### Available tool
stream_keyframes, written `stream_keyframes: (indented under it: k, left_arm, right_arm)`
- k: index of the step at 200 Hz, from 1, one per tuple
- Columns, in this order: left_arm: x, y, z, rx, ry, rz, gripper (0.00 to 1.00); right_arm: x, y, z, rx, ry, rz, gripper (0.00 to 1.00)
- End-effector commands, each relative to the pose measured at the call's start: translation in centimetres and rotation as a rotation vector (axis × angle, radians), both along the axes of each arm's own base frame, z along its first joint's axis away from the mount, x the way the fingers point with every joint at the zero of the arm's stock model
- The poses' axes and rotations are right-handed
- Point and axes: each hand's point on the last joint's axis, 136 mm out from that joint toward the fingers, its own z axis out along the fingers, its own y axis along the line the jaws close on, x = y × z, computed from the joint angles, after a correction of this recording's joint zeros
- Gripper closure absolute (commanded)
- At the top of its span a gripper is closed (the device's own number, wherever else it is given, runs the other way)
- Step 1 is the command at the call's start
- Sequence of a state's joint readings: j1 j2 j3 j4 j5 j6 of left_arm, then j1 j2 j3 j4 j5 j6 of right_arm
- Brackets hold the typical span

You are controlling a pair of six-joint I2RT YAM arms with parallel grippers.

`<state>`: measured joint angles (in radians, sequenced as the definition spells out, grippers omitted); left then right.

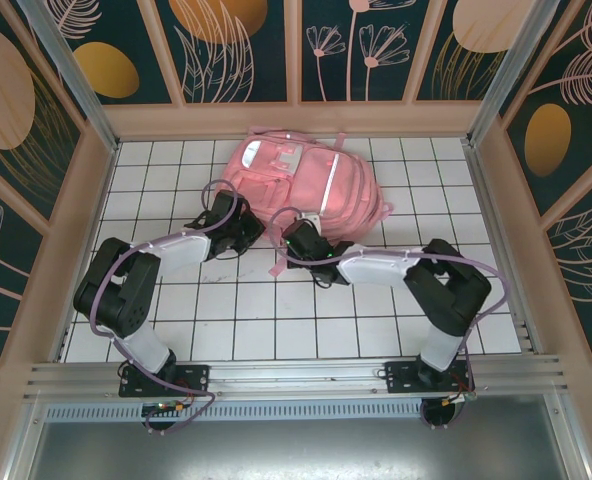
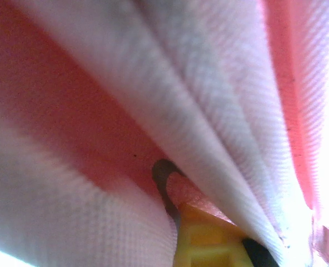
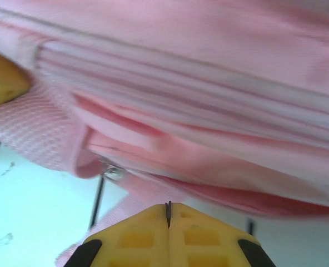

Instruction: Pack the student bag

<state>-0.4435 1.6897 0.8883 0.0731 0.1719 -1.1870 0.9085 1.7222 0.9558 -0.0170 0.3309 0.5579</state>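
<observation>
Risks dragging the bag (image 1: 298,178): left gripper (image 1: 239,222) buried in its fabric, jaws unreadable; right gripper (image 3: 168,208) at its edge shut, apparently empty.

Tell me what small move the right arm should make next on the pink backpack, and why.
Probably open the right gripper a little and ease it forward to the large soft pink fabric backpack. Its yellow fingers look pressed together with nothing clearly between them, while the bag's folded edge lies just ahead, so it seems to have no hold yet.
</observation>
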Motion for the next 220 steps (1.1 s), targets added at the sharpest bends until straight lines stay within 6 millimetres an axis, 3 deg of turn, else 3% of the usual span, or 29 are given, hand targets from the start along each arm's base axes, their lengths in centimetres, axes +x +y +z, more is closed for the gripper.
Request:
stream_keyframes:
  k: [1, 34, 53, 86, 96, 127, 157, 164, 220]
  left_arm:
    - [1.5, 3.1, 1.2, 0.067, -0.059, 0.075, 1.00]
    - [1.8, 5.2, 1.5, 0.090, -0.063, 0.095, 1.00]
    - [1.9, 5.1, 2.0, 0.080, -0.078, 0.081, 1.00]
    - [1.8, 4.2, 1.6, 0.017, -0.077, 0.072, 1.00]
    - [1.9, 4.0, 1.3, 0.006, -0.076, 0.072, 1.00]
    - [2.1, 3.5, 0.3, -0.028, -0.064, 0.085, 1.00]
    - [2.6, 2.4, 0.3, -0.049, -0.079, 0.075, 1.00]
    - [2.5, 2.3, -1.0, -0.039, -0.052, 0.072, 1.00]
    - [3.2, 1.4, -1.9, -0.035, -0.049, 0.052, 1.00]
  right_arm:
    - [-0.8, -4.6, -0.5, -0.083, 0.017, -0.116, 1.00]
    - [-2.1, -8.3, -0.9, -0.097, 0.039, -0.171, 1.00]
    - [-2.4, -8.6, -0.4, -0.071, 0.029, -0.161, 1.00]
    - [-2.1, -5.9, 1.2, 0.016, 0.011, -0.089, 1.00]
    - [-1.8, -5.1, 1.4, 0.027, 0.010, -0.077, 0.95]
    - [-1.0, -2.4, 1.7, 0.037, 0.017, -0.020, 0.94]
    - [-0.7, 1.5, 2.2, 0.105, 0.017, 0.051, 0.80]
    - [-0.5, 2.2, 2.1, 0.108, 0.017, 0.054, 0.79]
    - [0.8, 6.9, -0.1, 0.128, 0.064, 0.084, 0.76]
